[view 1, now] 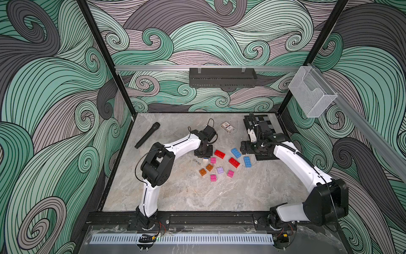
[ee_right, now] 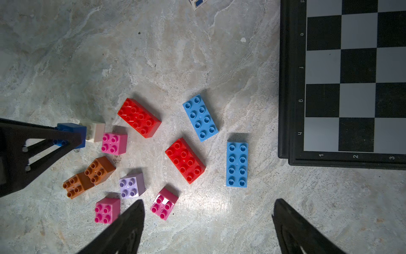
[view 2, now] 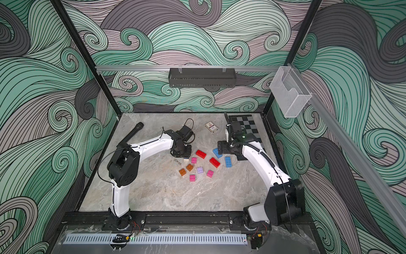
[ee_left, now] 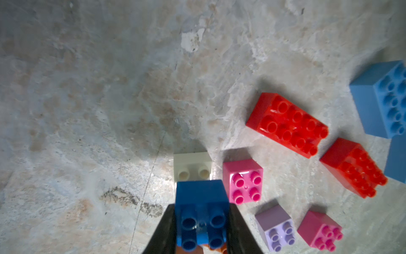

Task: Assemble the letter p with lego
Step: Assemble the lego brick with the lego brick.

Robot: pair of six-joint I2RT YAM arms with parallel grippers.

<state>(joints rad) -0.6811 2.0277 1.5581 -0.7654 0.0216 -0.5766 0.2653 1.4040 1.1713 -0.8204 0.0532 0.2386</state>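
My left gripper (ee_left: 201, 228) is shut on a dark blue square brick (ee_left: 201, 211), seen also in a top view (view 1: 203, 152). That brick overlaps a white brick (ee_left: 193, 167), of which two studs show. Loose lego lies to the right of it: two red oblong bricks (ee_right: 139, 117) (ee_right: 185, 160), two light blue oblong ones (ee_right: 200, 117) (ee_right: 236, 163), pink squares (ee_right: 114, 143), two orange squares (ee_right: 100, 170) and a lilac square (ee_right: 131, 185). My right gripper (ee_right: 209, 202) hangs open above bare table by the far blue brick (view 1: 236, 152), holding nothing.
A chessboard (view 1: 267, 123) lies at the back right, partly under the right arm. A boxed card deck (view 1: 227, 127) and a black microphone (view 1: 147, 135) lie further back. A dark mark in the table top is left of the bricks.
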